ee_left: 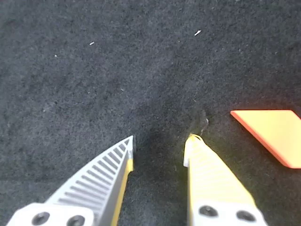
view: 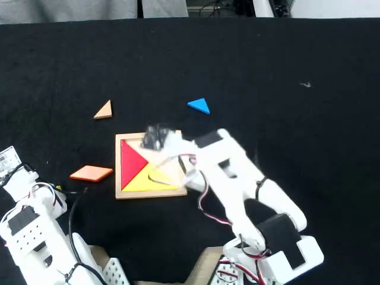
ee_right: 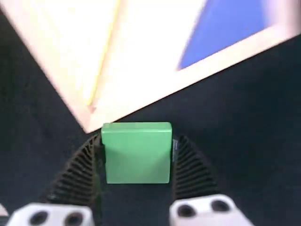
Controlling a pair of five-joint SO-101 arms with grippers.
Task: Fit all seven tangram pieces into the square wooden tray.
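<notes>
The square wooden tray [view: 119, 178] lies left of centre and holds a red triangle [view: 132, 160] and a yellow triangle [view: 145, 181]. My right gripper [view: 155, 138] hangs just off the tray's right edge. In the right wrist view it [ee_right: 136, 141] is shut on a green square [ee_right: 136, 153], just off a tray corner [ee_right: 87, 120], and a blue piece [ee_right: 221, 28] lies inside the tray. An orange parallelogram [view: 91, 173] rests left of the tray. My left gripper [ee_left: 160, 141] is open over bare cloth, with the orange parallelogram [ee_left: 273, 134] off to one side.
A tan triangle [view: 104, 110] and a blue triangle [view: 199, 105] lie on the black cloth beyond the tray. The left arm [view: 24, 208] sits at the near left corner. The right arm's base [view: 279, 249] stands at the near edge.
</notes>
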